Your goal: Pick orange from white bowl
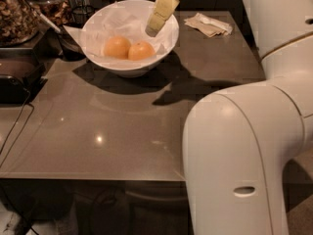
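Note:
The white bowl (100,57) stands at the back of the grey table, lined with crumpled white paper. Two near-identical oranges lie side by side in it: the left orange (117,47) and the right orange (140,50). My gripper (153,29) hangs over the bowl's right inner side, pointing down, just above and to the right of the right orange, not touching it. It holds nothing that I can see.
Dark containers of nuts (17,13) stand at the back left, with a dark tray (17,75) below them. A crumpled napkin (210,24) lies at the back right. My white arm (244,146) fills the right foreground. A cable (19,126) runs down the table's left edge.

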`<state>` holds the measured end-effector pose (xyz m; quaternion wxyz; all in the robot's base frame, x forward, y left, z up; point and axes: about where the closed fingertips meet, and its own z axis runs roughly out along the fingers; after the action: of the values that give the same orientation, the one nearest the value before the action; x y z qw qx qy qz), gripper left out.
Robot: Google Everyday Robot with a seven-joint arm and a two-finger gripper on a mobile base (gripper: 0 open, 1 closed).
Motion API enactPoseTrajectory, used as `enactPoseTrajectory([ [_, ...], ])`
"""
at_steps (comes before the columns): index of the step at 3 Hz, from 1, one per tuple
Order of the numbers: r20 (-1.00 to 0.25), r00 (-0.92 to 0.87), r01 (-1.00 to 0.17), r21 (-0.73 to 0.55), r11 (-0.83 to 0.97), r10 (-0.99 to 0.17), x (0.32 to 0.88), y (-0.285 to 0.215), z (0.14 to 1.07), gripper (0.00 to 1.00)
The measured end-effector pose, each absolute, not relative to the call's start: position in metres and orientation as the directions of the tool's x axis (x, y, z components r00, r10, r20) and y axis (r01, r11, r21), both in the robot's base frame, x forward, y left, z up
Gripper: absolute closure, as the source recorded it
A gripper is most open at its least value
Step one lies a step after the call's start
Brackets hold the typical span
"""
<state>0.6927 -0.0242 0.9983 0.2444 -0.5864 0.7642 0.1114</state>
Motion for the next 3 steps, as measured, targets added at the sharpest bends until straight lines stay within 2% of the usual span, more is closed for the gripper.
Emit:
enactPoseTrajectory([
  [2,-0.511,-0.241,-0.921,-0.149,0.361,-0.825,0.714,-0.026,0.993,0.00],
  [3,-0.476,-0.264,-0.919,-0.140,0.368,-0.839,0.719,-0.019,0.978,0.13],
])
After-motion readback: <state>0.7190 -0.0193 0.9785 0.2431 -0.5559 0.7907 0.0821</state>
